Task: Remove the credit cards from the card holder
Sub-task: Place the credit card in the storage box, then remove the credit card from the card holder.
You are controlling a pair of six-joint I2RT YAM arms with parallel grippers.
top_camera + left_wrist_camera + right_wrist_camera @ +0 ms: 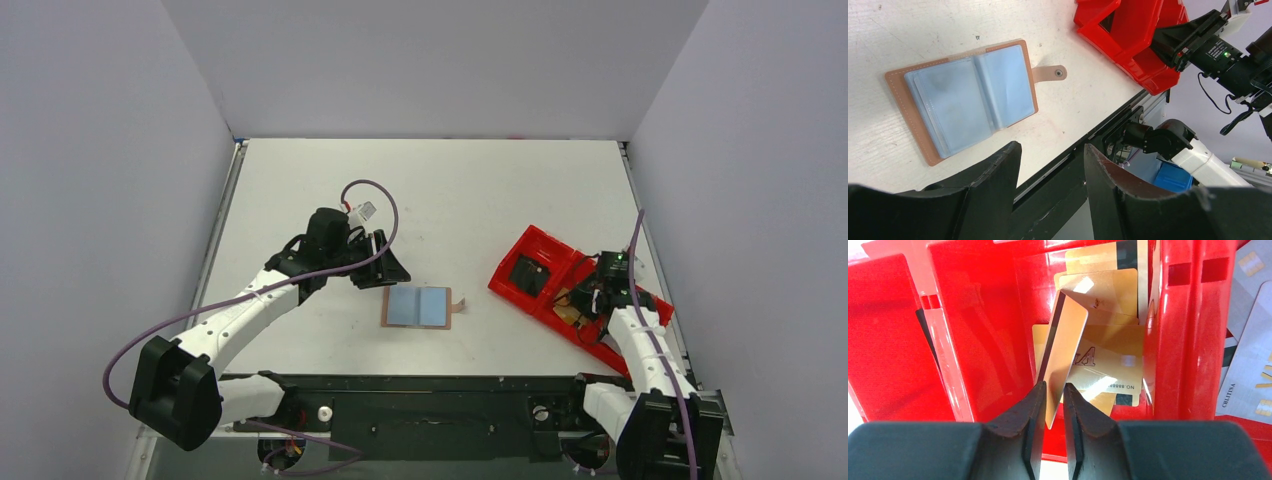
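Between right gripper's (1054, 388) opening fingers, thin gold plastic card (1066, 342) is being released over red plastic tray (973, 315); left gripper (1052, 147) wide, empty.

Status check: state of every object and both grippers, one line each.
card holder: lying open flat, strap tab unfastened
left gripper: jaws open, empty
right gripper: jaws opening, letting go of gold card
gold card: being released on edge over the red tray
red tray: other gold cards lying loose in one compartment
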